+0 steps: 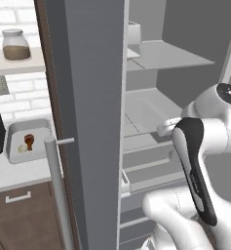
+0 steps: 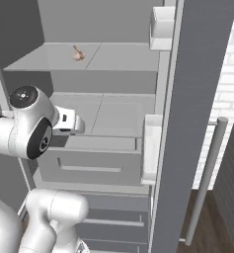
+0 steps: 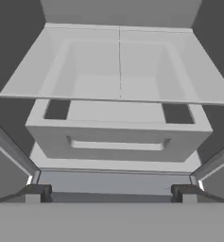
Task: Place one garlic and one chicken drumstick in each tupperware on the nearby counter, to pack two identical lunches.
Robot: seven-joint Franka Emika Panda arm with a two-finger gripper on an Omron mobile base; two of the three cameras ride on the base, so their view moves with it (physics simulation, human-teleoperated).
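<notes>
Your gripper hangs with jaws wide and empty facing the fridge drawer — the garlic lies on the shelf well above that drawer, so you must reach upward.

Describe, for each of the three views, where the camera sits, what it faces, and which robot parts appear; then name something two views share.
Left base view: behind the arm's left; faces the open fridge door, with a tupperware on the counter; the arm rises at lower right.
Right base view: behind its right; faces the fridge shelves and a garlic; arm at left.
Hand view: on the hand; faces the drawer; open gripper tips below.
Shared: the drawer.
</notes>
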